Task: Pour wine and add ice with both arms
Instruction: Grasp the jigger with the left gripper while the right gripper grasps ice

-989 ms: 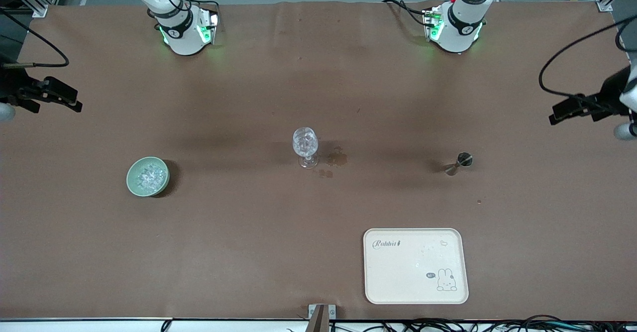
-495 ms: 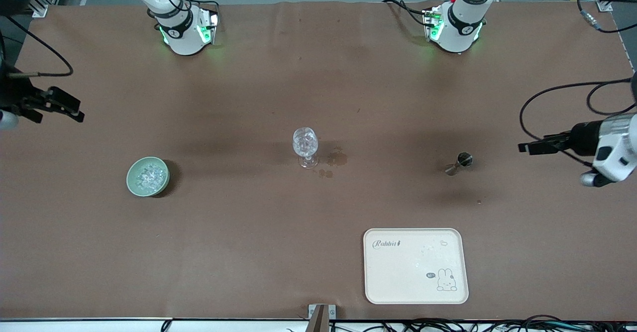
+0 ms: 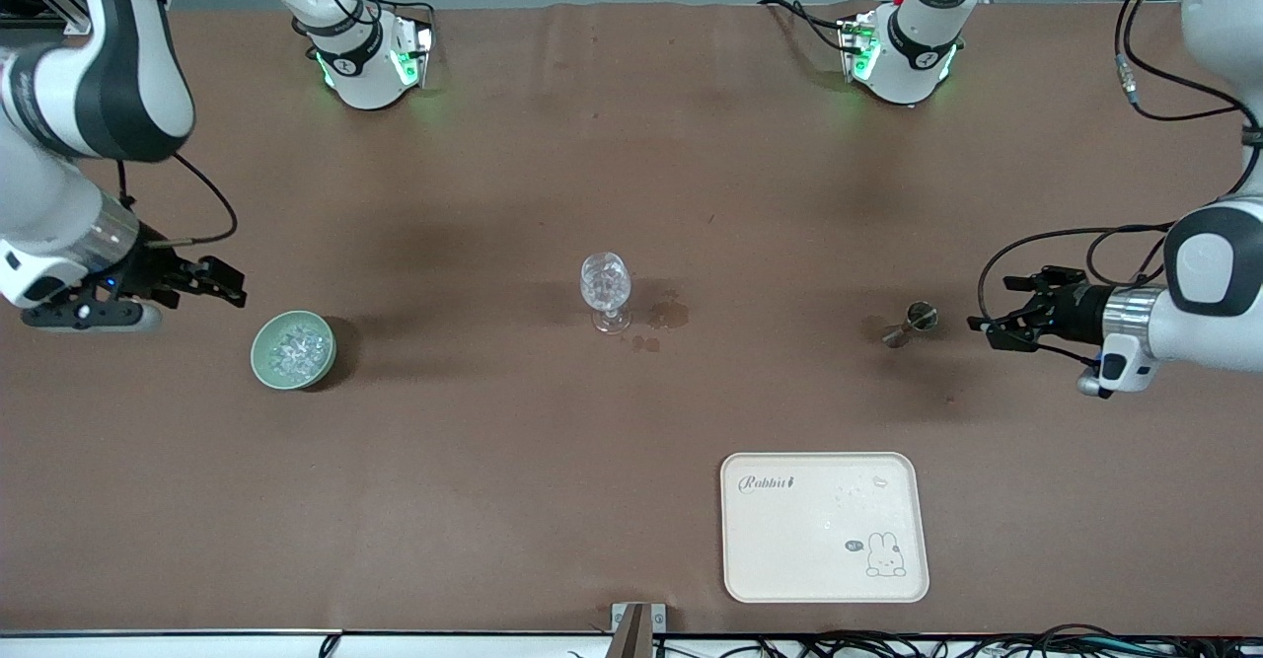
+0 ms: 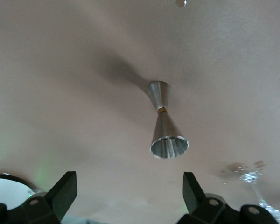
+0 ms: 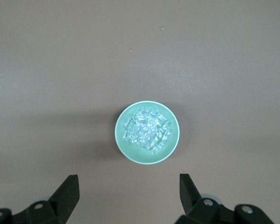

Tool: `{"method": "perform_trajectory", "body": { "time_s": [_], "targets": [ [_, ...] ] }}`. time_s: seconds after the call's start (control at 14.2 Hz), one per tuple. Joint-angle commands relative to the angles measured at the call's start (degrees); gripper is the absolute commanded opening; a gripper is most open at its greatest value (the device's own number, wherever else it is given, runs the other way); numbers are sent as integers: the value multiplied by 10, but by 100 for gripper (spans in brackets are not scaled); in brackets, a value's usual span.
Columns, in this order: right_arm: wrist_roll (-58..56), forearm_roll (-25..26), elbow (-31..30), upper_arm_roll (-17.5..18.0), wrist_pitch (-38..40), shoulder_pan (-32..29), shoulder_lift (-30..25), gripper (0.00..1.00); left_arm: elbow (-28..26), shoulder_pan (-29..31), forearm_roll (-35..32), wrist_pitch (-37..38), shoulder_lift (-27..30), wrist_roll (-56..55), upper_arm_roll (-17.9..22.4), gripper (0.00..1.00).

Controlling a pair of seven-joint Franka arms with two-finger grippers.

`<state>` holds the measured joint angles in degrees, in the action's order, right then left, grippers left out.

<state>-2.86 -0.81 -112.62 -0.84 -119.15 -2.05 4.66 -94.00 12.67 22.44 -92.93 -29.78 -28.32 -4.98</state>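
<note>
The desk is covered with matt brown cloth, faintly creased and stained near the wine glass, which is clear and glossy. The jigger is brushed silvery metal. The bowl is smooth pale green, holding clear glittery ice. The tray is smooth cream plastic.

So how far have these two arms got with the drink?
Barely started. The wine glass seems to hold something glittery, unclear what. The ice sits in its green bowl; the jigger stands untouched on the table. The left gripper, open, is beside the jigger; the right gripper, open, is beside the bowl. Grasping, pouring and adding ice remain.
</note>
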Motion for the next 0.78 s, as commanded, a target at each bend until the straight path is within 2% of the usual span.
{"method": "perform_trajectory", "body": {
  "time_s": [0.0,0.21,0.57,0.71],
  "targets": [
    [4,-3,-7,0,-42,-11,42,94,24,17,55,-2,-60,-9,-2,100],
    [4,-2,-26,0,-89,-16,79,90,38,26,95,-1,-105,-22,-2,100],
    [4,-2,-37,-2,-141,-22,124,83,44,28,135,-1,-139,-46,-1,93],
    [4,-2,-62,-2,-185,-22,131,83,43,40,159,-1,-155,-56,-2,91]
  ]
}}
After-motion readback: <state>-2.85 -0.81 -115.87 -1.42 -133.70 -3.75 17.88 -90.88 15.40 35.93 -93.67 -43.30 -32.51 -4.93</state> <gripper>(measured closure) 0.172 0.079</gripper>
